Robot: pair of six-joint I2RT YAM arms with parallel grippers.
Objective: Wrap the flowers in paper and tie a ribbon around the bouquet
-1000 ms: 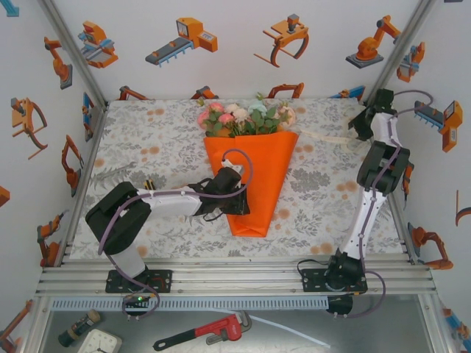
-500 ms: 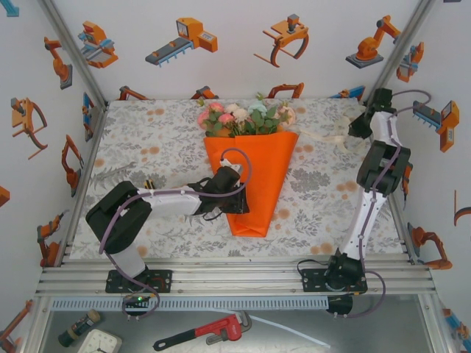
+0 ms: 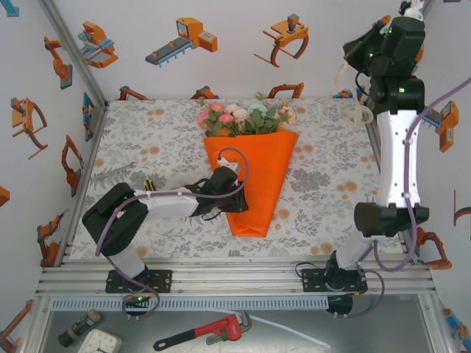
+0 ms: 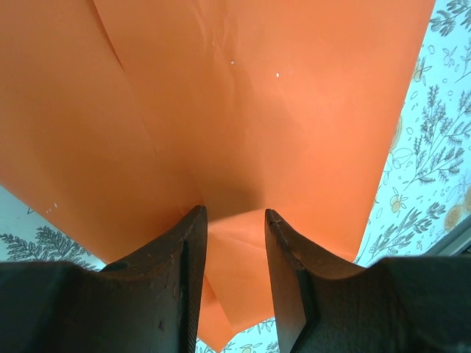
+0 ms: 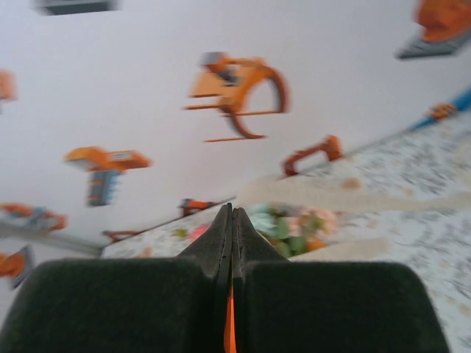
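Right now the paper [image 3: 259,173] lies flat in the middle of the surface [image 3: 147,154], folded into a cone with its tip toward the arms. The flowers [image 3: 243,118] spill from its far end. The left hand [image 4: 234,217] rests at the cone's left edge, fingers partly apart astride a fold. The right hand [image 5: 230,209] hangs high at the far right, fingers pinched together, the ribbon [image 5: 353,197] trailing from them.

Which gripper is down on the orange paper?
The left gripper, jaws apart against the paper; the right gripper hangs high, shut on the ribbon.
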